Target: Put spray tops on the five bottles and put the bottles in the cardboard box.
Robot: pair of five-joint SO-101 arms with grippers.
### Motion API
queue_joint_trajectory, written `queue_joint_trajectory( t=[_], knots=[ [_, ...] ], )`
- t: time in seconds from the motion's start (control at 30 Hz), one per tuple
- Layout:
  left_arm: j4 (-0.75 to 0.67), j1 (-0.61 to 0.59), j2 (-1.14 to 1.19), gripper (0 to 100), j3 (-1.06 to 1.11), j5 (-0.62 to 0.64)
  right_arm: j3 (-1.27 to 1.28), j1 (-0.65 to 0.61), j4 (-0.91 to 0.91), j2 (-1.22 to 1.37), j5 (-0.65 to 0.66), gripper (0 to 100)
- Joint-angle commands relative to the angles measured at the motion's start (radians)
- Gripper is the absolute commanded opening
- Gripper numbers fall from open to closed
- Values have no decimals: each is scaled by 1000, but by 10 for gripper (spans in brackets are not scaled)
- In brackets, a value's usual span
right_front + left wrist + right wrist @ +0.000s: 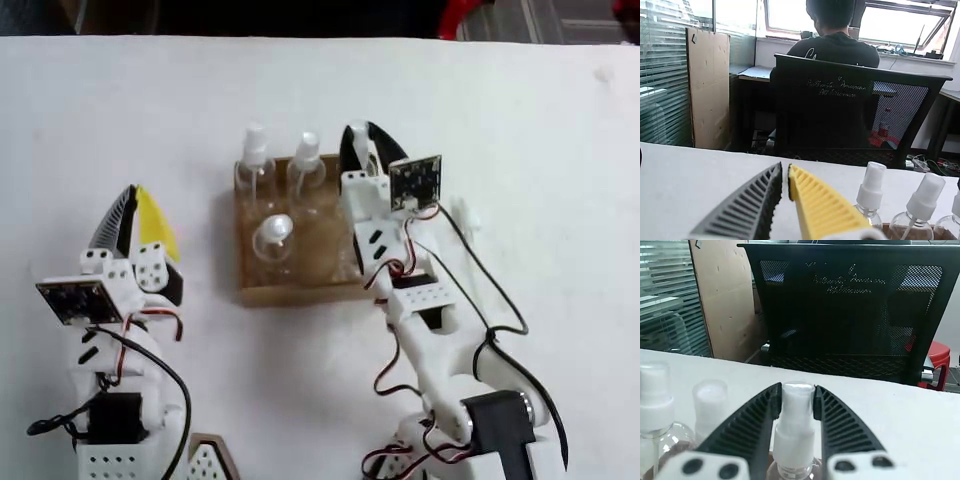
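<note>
Right end effector (796, 389): clamped on spray top (796, 412) of bottle (793, 467), far right corner of cardboard box (322, 262). Four capped bottles (272, 240) inside box. Left end effector (784, 170): closed, empty, over desk (150, 110) left of box.

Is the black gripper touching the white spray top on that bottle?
Touching. In the right wrist view, the right gripper has both black fingers pressed against the sides of the spray top, with no gap.

My left claw (135, 192) pairs grey and yellow ribbed fingers (825, 205); my right claw (357, 130) is black. White shells (430, 345), red-black cables (395, 275) behind.
</note>
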Motion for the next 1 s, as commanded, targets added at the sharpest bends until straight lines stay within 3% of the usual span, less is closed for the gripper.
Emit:
queue_joint_trajectory(
  t=[0.0,0.4,0.63,0.97],
  knots=[
    [-26,12,1,28,-5,-12,0,18,-24,-38,2,16],
    [-26,12,1,28,-5,-12,-9,7,-41,41,2,23],
    [-26,12,1,28,-5,-12,-6,-4,-68,41,2,149],
    [-26,12,1,28,-5,-12,-5,19,8,-160,-8,105]
  ],
)
